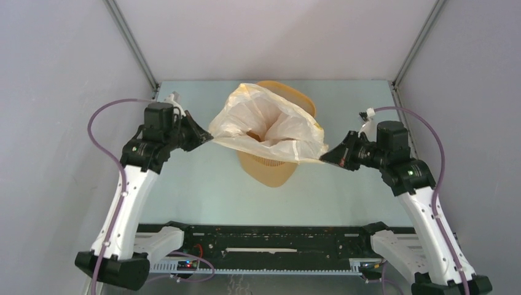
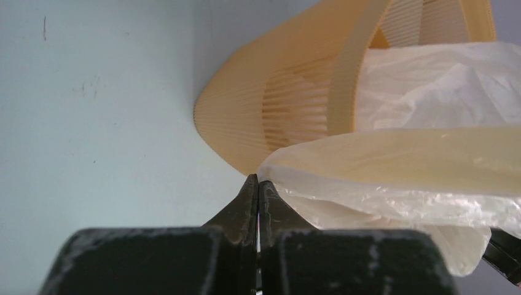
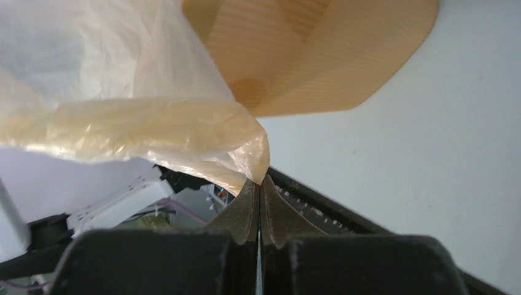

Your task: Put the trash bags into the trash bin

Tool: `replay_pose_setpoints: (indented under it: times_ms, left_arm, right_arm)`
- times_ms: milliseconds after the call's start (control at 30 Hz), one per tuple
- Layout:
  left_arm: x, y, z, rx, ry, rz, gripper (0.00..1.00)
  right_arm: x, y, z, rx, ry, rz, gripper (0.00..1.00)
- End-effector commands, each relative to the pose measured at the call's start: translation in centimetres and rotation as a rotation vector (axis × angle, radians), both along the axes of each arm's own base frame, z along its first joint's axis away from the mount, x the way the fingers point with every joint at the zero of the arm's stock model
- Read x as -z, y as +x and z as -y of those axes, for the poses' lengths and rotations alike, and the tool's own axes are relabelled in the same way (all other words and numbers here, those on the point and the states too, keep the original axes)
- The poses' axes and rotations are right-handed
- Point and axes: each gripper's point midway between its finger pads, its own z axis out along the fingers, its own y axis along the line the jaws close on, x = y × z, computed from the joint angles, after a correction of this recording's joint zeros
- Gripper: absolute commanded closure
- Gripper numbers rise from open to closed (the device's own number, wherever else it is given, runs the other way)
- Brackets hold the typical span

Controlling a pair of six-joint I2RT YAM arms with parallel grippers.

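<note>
A wrinkly cream-white trash bag (image 1: 264,126) with a yellowish rim is stretched open between both grippers, over the mouth of the orange-yellow trash bin (image 1: 265,172) standing mid-table. The bag's middle sags into the bin. My left gripper (image 1: 206,139) is shut on the bag's left rim corner (image 2: 270,172). On the opposite side, my right gripper (image 1: 324,158) is shut on the right rim corner (image 3: 258,166). The bin's slotted wall (image 2: 276,104) fills the left wrist view behind the bag (image 2: 418,160). Its side (image 3: 319,67) shows in the right wrist view above the bag (image 3: 123,123).
Grey enclosure walls stand left, right and behind the pale table (image 1: 203,190). A black rail (image 1: 270,243) with wiring runs along the near edge between the arm bases.
</note>
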Motion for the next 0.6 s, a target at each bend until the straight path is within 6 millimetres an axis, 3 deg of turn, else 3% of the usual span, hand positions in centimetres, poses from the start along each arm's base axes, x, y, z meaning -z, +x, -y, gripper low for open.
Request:
replay_pose_setpoints:
  times_ms: [0, 100, 167, 233, 333, 467, 567]
  left_arm:
    - [-0.4, 4.8, -1.5, -0.072, 0.052, 0.087, 0.98]
    - [-0.1, 5.9, -1.2, -0.064, 0.057, 0.051, 0.94]
    - [-0.4, 5.7, -1.4, -0.065, 0.068, 0.030, 0.83]
    - [-0.8, 5.2, -1.6, -0.069, 0.079, 0.036, 0.65]
    - [-2.1, 3.8, -1.9, -0.067, 0.075, 0.063, 0.45]
    - [-5.3, 2.1, -1.6, -0.039, 0.048, 0.155, 0.27]
    - [-8.0, 1.3, -1.9, -0.034, 0.054, 0.240, 0.14]
  right_arm:
    - [0.5, 6.0, 1.6, 0.094, -0.100, 0.119, 1.00]
    - [-0.7, 8.1, 1.6, 0.098, -0.101, 0.152, 0.93]
    - [-1.7, 8.3, 1.4, 0.077, -0.104, 0.180, 0.81]
    - [-2.3, 7.8, 1.5, 0.060, -0.125, 0.206, 0.70]
    - [-3.0, 6.3, 1.9, 0.028, -0.156, 0.254, 0.50]
    - [-4.7, 3.8, 2.4, -0.033, -0.211, 0.397, 0.25]
    - [-6.7, 2.9, 2.0, -0.093, -0.222, 0.538, 0.16]
